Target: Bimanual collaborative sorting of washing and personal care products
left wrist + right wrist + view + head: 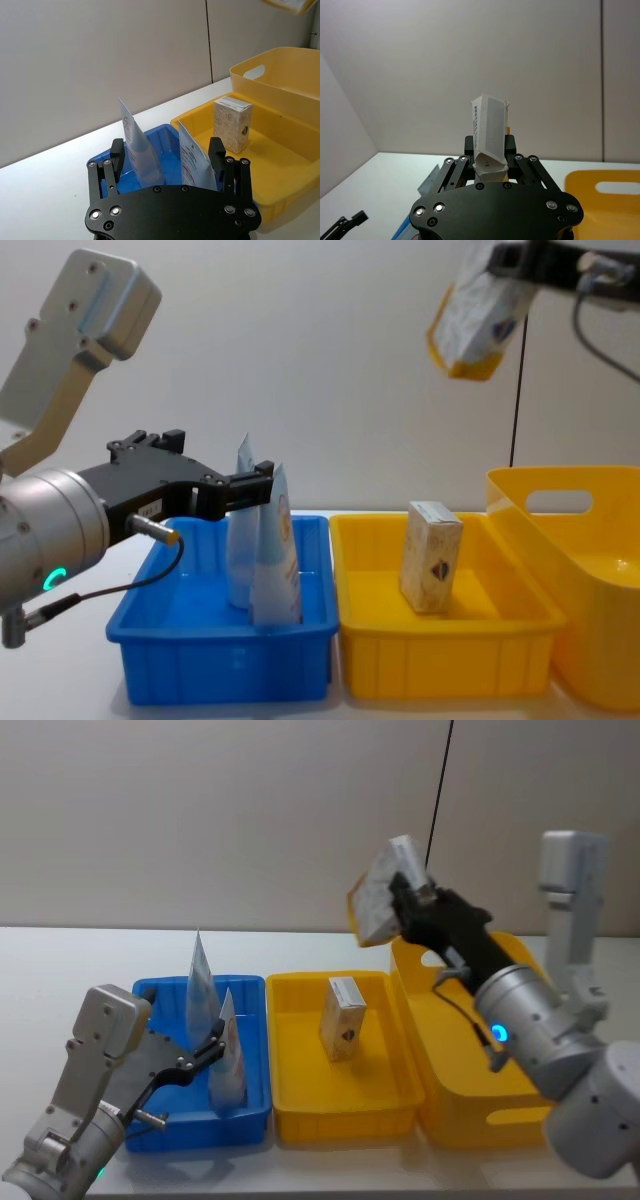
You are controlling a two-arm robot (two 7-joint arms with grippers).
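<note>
Two white squeeze tubes with red print stand crimped end up in the blue tray: a near tube and a taller far tube. My left gripper hovers open at the near tube. In the left wrist view both the far tube and the near tube rise in front of the wide-open left gripper. One cream box stands upright in the yellow tray. My right gripper is shut on a second cream box, held high and tilted above the trays, also seen as the held box.
A large yellow handled basket sits to the right of the yellow tray, under my right arm. The three containers stand side by side on a white table. A plain wall lies behind, with a thin dark seam between its panels.
</note>
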